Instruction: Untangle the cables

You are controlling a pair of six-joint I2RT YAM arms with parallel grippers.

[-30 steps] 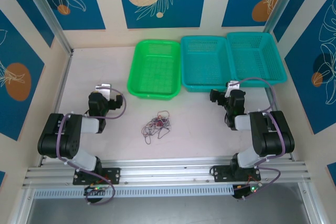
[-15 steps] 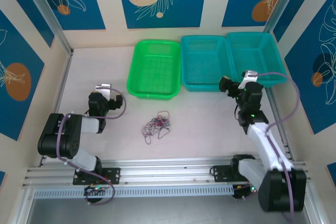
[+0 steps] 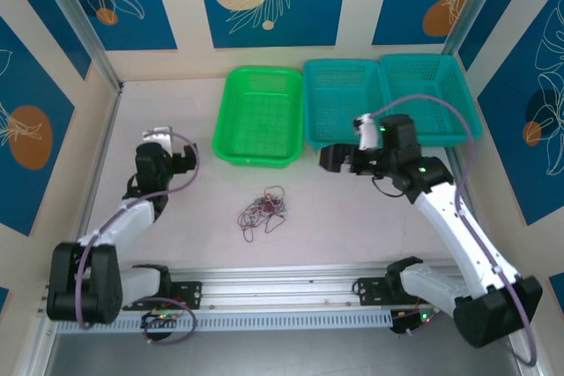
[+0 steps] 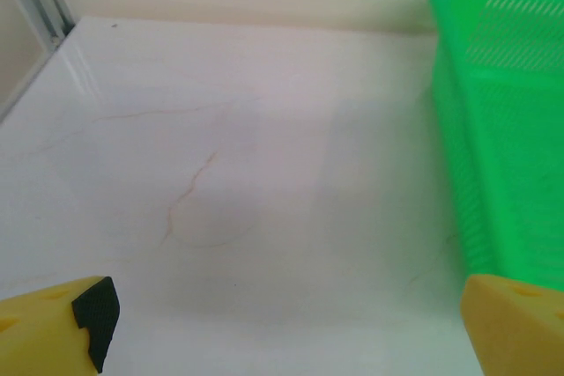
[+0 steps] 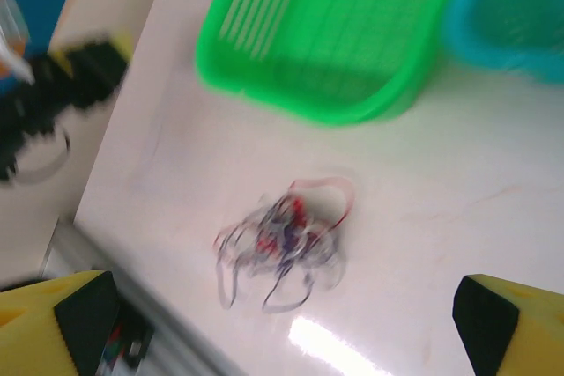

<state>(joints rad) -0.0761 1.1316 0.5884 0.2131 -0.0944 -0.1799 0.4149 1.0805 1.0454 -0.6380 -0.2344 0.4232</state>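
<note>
The cables [image 3: 263,209] lie as one small tangle of thin red, dark and pale strands on the white table, in front of the green basket [image 3: 226,121]. In the right wrist view the cables [image 5: 286,235] are blurred and sit ahead of my right gripper [image 5: 286,323], whose yellow fingers stand wide apart with nothing between them. From above, the right gripper [image 3: 328,158] hangs to the right of and behind the tangle. My left gripper [image 3: 176,158] is open at the left, well away from the cables; in its own view the left gripper [image 4: 295,332] faces bare table.
The green basket [image 4: 493,129] [image 5: 326,33] stands at the back middle, with two teal baskets [image 3: 344,64] [image 3: 423,58] to its right. Walls close the back and both sides. An aluminium rail [image 3: 282,283] runs along the near edge.
The right arm has unfolded and swung left, carrying its gripper from the right side to in front of the teal basket. The left arm has stretched out, its gripper shifting slightly back-left.
</note>
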